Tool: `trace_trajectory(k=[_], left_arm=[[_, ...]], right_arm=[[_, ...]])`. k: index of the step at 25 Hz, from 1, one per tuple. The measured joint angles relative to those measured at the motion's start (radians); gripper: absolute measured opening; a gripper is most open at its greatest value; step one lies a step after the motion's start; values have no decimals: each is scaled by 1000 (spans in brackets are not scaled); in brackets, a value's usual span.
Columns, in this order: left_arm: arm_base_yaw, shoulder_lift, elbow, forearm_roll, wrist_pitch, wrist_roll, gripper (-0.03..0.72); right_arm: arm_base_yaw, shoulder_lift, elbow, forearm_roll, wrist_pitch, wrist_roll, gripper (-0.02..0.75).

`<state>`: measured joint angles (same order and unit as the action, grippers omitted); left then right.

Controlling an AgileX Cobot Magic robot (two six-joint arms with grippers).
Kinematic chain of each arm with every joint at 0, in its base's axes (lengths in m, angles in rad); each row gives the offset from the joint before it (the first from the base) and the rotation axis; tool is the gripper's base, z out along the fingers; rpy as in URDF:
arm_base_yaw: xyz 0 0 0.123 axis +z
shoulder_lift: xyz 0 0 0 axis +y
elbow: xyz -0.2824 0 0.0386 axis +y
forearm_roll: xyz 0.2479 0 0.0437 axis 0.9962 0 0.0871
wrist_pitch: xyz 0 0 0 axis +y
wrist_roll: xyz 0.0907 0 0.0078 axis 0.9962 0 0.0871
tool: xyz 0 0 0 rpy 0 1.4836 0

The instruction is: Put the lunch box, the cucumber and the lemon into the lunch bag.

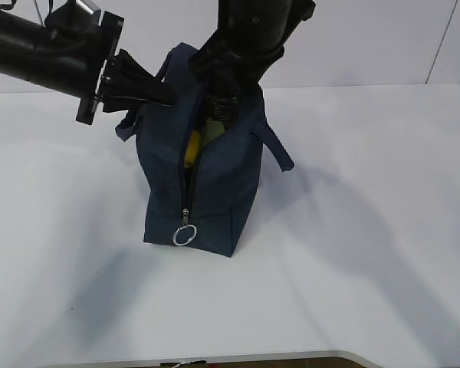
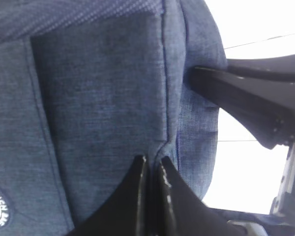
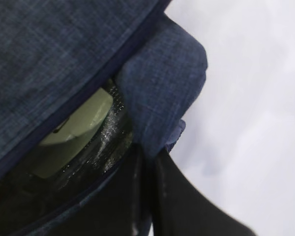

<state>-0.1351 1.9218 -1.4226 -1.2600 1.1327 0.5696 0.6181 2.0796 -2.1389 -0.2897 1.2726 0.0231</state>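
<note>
White table (image 1: 368,230) bears the lunch bag (image 1: 215,184), lunch box (image 3: 76,130) inside.

White table (image 1: 368,230), pale wall (image 1: 368,38)

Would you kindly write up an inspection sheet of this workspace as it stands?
Surface: white table, bare around the bag.
Lunch bag: upright, zipper open, ring pull low at the near end.
Lunch box: inside the bag, sage lid showing.
Lemon: yellow patch visible through the opening.
Cucumber: not identifiable; the bag's interior is mostly hidden.
Clutter: nothing seen.
Left end effector: shut, pinching the bag's fabric at its upper edge.
Right end effector: shut on the bag's fabric at the opening.
Cables: nothing seen on the table.
Surroundings: plain white wall.
</note>
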Motion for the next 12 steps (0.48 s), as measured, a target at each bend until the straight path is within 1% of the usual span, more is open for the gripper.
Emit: trace_trajectory(k=[8,10,12], left_arm=[[0,42,-2,-36,-10,17,-14],[0,42,-5,-38,-19,22,-14],[0,42,-5,-38,-33,27,-13]], right_arm=[[-4,23,0,-13,-5,37,21],[-4,23,0,-13,-15,58,41],[-4,24,0,-11,-37,71,83]])
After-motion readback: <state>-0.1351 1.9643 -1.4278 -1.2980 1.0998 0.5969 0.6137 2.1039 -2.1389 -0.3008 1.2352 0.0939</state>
